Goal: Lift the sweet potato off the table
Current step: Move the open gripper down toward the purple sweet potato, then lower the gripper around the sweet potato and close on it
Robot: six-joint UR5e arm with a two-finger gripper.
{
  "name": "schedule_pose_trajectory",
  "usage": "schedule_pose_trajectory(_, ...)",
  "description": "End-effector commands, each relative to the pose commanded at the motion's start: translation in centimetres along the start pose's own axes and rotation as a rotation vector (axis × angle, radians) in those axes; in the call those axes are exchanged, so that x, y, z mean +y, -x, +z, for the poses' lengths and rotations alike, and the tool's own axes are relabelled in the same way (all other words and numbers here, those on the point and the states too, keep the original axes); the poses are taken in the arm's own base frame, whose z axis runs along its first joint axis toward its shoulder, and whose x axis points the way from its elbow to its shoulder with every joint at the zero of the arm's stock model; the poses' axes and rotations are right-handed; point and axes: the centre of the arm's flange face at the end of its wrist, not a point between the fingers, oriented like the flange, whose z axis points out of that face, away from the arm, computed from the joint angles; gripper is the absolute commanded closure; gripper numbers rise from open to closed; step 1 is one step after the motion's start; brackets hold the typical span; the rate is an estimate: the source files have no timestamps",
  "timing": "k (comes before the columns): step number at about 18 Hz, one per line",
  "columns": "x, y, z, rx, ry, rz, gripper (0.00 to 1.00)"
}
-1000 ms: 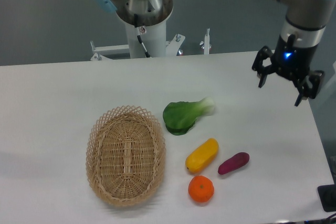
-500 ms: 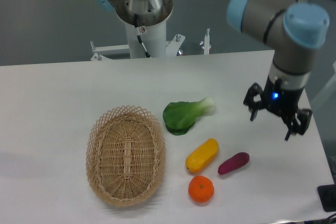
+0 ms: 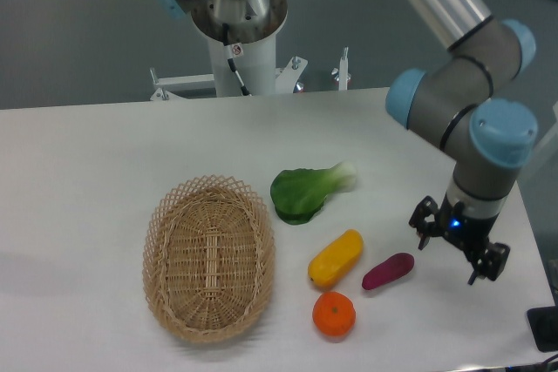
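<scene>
My claw, fingers spread and empty, has dropped from high above to just right of the sweet potato, which lies untouched on the tabletop; grasp comes next.

On the white tabletop you see an oval wicker basket, nothing inside it, lying toward the front edge and left of centre. To its right, near the middle of the surface, lies a green leafy vegetable with a pale stalk pointing toward the right edge. In front of it a yellow oblong vegetable lies at an angle. Just in front of that, close to the front edge, sits a round orange fruit; you cannot tell whether the two touch.
</scene>
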Motion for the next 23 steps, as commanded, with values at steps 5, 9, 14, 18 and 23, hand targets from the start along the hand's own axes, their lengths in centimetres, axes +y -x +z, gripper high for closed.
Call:
schedule_pose_trajectory(5, -0.7, -1.3, 1.8, 0.019, 0.009, 0.012, 0.00)
schedule_pose_trajectory(9, -0.5, -2.3, 2.9, 0.043, 0.012, 0.009, 0.00)
schedule_pose_trajectory(14, -0.2, -3.4, 3.6, 0.067, 0.040, 0.019, 0.00)
schedule_pose_trajectory(18, -0.7, -3.9, 4.3, 0.068, 0.057, 0.027, 0.00)
schedule_pose_trajectory(23, -0.8, -4.1, 4.9, 0.059, 0.065, 0.031, 0.15)
